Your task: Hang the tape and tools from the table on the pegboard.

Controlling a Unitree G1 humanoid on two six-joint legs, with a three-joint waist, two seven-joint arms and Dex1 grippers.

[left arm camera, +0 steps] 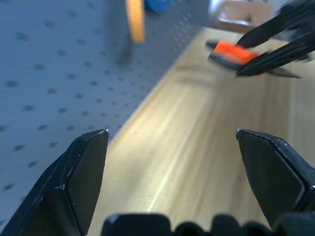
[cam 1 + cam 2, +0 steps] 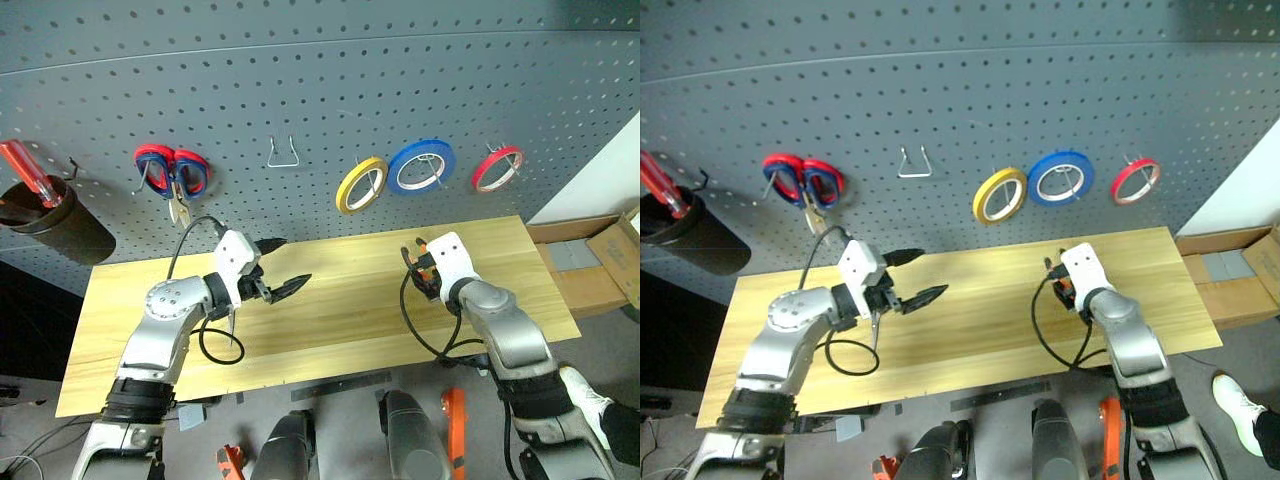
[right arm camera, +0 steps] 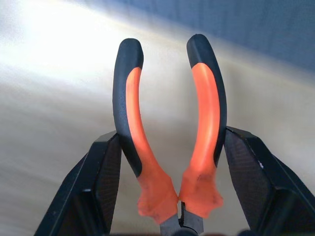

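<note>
One pair of pliers (image 3: 170,147) with orange-and-black handles is clamped in the right claw (image 3: 172,196), its two black fingers (image 3: 101,182) pressed against the outer sides of the two handles, which point away from the wrist and stand slightly apart. This claw is seen raised above the right half of the desk (image 2: 330,330), in front of the pegboard (image 2: 300,90). The left claw (image 2: 283,266) is held wide, nothing between its two fingers (image 1: 83,167), and is carried above the left half of the desk, pointing toward the right claw and the pliers. The light wood top is otherwise bare. On the pegboard three tape rings are hung in a row, just beside one another: one yellow roll (image 2: 361,184), one blue roll (image 2: 421,166) and one thin red tape ring (image 2: 497,168) furthest right. One bare wire hook (image 2: 284,153) is seen left of the yellow roll. Further left one pair of scissors with red-and-blue handles (image 2: 173,172) is hung with blades down. At the far left edge one screwdriver with a red handle (image 2: 28,172) is stood in one dark cup (image 2: 55,225). One open cardboard box (image 2: 600,260) lies past the desk's right end.
</note>
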